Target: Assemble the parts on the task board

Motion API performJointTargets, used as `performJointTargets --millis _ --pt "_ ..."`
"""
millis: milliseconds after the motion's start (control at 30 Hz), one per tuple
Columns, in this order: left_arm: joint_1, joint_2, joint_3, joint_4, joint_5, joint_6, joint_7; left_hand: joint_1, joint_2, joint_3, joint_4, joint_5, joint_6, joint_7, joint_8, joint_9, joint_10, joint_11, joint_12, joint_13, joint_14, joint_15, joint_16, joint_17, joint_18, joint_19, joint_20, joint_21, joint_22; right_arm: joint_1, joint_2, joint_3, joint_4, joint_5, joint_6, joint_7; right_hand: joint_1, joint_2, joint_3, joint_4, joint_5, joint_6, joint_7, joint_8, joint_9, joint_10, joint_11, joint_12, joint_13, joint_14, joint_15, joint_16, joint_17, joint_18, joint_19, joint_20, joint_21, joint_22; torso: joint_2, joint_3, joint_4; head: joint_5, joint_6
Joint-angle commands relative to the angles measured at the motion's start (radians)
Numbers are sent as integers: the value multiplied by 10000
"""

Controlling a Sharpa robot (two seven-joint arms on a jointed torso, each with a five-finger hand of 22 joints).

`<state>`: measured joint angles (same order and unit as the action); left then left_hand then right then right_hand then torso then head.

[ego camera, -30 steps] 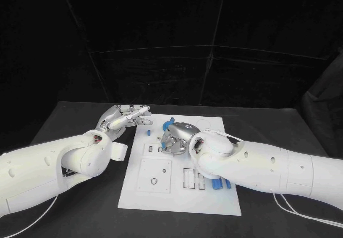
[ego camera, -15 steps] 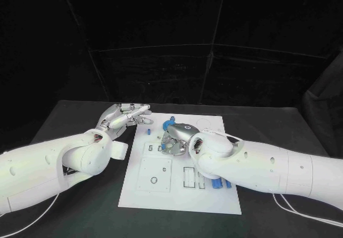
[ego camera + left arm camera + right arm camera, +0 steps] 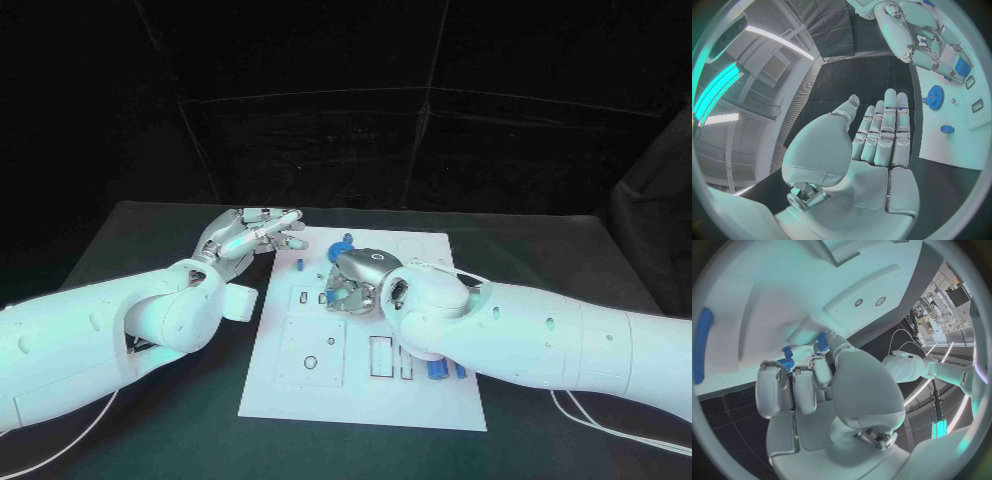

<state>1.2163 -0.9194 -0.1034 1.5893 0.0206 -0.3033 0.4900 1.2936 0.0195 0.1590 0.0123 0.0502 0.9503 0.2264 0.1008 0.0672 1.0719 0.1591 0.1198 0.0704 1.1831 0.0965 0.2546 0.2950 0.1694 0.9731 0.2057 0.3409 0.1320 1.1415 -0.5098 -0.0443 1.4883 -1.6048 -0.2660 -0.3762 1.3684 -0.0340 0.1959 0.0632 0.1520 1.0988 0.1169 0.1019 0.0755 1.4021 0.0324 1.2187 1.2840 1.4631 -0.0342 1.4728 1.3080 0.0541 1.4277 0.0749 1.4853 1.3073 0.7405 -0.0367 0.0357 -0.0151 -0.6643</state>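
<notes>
The right hand [image 3: 356, 281] hangs over the task board [image 3: 427, 400], fingers curled around a blue part [image 3: 961, 65]. The left hand [image 3: 254, 236] hovers open and empty beside the board's far corner, a blue gear-shaped part [image 3: 934, 94] just past its fingertips.
</notes>
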Motion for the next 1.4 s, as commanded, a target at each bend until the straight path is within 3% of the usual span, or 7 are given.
performJointTargets --millis 33,167,667,1000,1133,1233,1400 --pt "17 6 8 10 19 117 83 67 50 -3 -36 50 -22 -48 1 5 -16 -19 0 -7 -103 -1 -53 10 131 -40 17 -33 -15 -46 -10 -44 11 -297 218 -299 -151 -71 29 19 163 -67 16 -82 -23 -105 6 -83 -30 688 -11 -76 846 -87 -5 28 -30 686 1 0 3 -3 4" --pt "17 6 8 12 19 124 73 67 50 -3 -36 50 -22 -48 1 5 -16 -19 0 -7 -103 -1 -53 10 131 -40 17 -33 -15 -55 -2 -44 30 -489 10 -472 -369 -254 18 104 457 -170 57 -153 -43 -137 42 -131 -60 683 19 -96 826 -82 -24 54 -48 662 6 1 2 -13 5" --pt "17 10 8 7 19 151 40 71 57 1 -49 49 -16 -47 7 5 -10 -19 4 -9 -103 -2 -62 21 133 -42 16 -36 -20 -66 44 -44 26 -604 -449 -641 -949 -743 -143 402 495 -494 138 -312 -75 -327 127 -456 -313 646 88 -216 672 -46 -139 122 -139 506 1 2 -1 -26 6" --pt "16 12 7 -3 19 165 36 71 57 1 -49 49 -16 -47 7 5 -10 -19 4 -9 -103 -2 -62 21 133 -42 16 -36 -20 -102 -2 -44 147 -606 -1499 -632 -1471 -1060 -1133 1095 528 -1015 241 -324 -68 -548 238 -751 -581 601 183 -378 478 9 -310 213 -287 264 0 7 -4 -49 18" --pt "16 15 7 -10 19 168 31 68 58 0 -53 49 -18 -46 7 4 -11 -18 3 -10 -102 -2 -64 26 133 -41 16 -37 -21 -135 -141 -44 335 -608 -1953 -505 -1287 -1103 -2061 1574 800 -1267 310 -317 -65 -702 303 -934 -771 580 232 -468 380 27 -359 262 -347 182 -1 12 -2 -45 19" --pt "15 20 7 -28 0 133 -31 68 58 0 -54 49 -19 -47 7 4 -11 -18 3 -10 -100 -3 -64 28 133 -41 16 -37 -22 -151 -366 -43 595 -612 -2403 -223 -1018 -1115 -2749 1992 954 -1370 338 -299 -60 -740 328 -952 -828 574 254 -513 340 33 -370 286 -373 157 -5 17 -10 -33 31" --pt "14 -20 7 -43 -829 31 -552 -71 7 -79 -98 48 276 -268 159 28 524 -285 199 65 940 -333 500 445 171 701 -276 421 165 -137 -1292 -31 1330 216 -2678 1769 -520 -879 -2978 2189 939 -1473 363 -303 -65 -798 346 -995 -903 510 268 -700 103 97 -573 294 -532 -123 -23 16 -23 -14 66"
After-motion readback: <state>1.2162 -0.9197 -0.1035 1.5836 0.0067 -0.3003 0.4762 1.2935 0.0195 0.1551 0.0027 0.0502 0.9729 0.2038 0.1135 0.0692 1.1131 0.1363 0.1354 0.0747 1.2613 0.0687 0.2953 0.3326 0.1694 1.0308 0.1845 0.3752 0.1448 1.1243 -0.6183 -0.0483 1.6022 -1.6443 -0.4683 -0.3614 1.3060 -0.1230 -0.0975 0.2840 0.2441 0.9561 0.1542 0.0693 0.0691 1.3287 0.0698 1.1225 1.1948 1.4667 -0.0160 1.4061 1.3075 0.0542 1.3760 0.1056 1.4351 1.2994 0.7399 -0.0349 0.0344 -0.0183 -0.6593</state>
